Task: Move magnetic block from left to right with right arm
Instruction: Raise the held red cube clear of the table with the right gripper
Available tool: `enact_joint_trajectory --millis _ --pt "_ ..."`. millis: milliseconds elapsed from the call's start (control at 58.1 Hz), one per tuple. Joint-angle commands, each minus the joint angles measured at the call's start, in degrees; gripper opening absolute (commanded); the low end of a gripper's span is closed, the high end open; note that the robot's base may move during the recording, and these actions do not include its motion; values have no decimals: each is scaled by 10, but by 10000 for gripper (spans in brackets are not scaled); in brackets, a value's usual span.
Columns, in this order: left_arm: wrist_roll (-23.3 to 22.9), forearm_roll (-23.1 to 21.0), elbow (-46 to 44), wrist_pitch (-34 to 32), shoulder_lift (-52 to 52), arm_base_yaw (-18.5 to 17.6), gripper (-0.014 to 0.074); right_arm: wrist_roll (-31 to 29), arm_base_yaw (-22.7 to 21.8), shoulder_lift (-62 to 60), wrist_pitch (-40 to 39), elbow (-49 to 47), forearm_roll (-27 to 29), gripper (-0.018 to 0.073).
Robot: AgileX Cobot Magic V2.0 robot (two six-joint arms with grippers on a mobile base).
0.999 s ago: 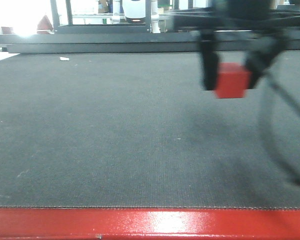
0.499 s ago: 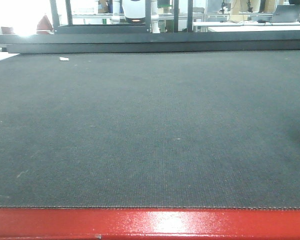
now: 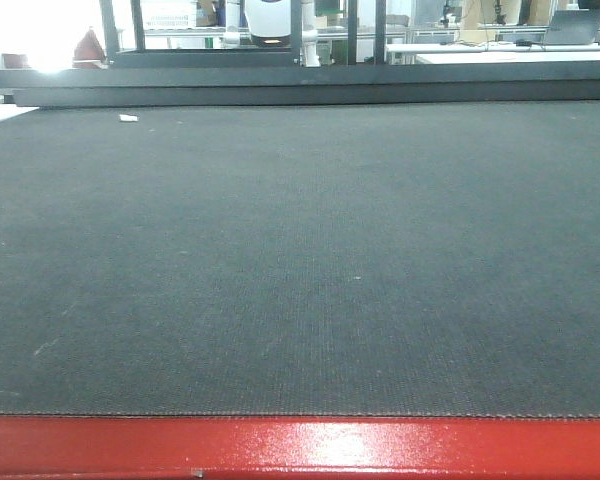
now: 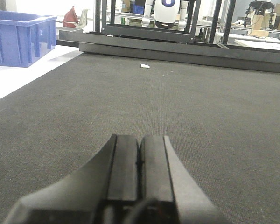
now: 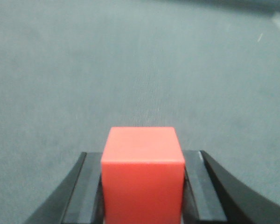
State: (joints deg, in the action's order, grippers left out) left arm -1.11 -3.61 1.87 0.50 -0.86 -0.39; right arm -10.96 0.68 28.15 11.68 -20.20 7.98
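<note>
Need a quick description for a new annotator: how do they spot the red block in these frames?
Go to the right wrist view, which the dark grey mat fills. At its bottom centre the right gripper clamps the magnetic block between two black fingers. It is a plain bright red cube, the only coloured thing in that view; the front view does not show it.

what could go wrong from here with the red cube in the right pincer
The right pincer grips the magnetic block only by two side faces; a quick swing might let it slip.
Its height above the mat is unclear, so an early release may send it tumbling.
The front view shows neither pincer nor block, so placement cannot be checked there.
</note>
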Motion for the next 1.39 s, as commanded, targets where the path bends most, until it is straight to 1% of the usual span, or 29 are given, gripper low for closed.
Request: enact_joint_trajectory --millis 0,138,189,241,310,396,465,672,706,1377 --pt "-2 -4 4 -52 -4 -4 -117 -5 -4 -54 -74 11 14 180" --pt "-2 -4 4 -52 -4 -4 -117 48 -4 -133 -82 37 18 180" --pt "-2 -4 4 -52 -4 -4 -117 62 -4 -159 -82 43 18 180" --pt "-2 -4 4 -52 -4 -4 -117 63 -4 -182 -82 49 10 180" --pt "-2 -4 4 -52 -4 -4 -117 63 -4 -211 -81 55 -17 180" --pt "-2 -4 4 -52 -4 -4 -117 63 -4 -239 -72 58 -63 180" --pt "-2 -4 4 -52 -4 -4 -117 63 -4 -251 -66 61 -84 180" --pt "-2 -4 4 -52 -4 -4 -117 63 -4 -254 -64 62 -83 180" --pt "-2 -4 4 -52 -4 -4 -117 63 -4 -254 -64 62 -75 180" --pt "-2 -4 4 -52 -4 -4 -117 63 -4 -254 -64 62 -75 180"
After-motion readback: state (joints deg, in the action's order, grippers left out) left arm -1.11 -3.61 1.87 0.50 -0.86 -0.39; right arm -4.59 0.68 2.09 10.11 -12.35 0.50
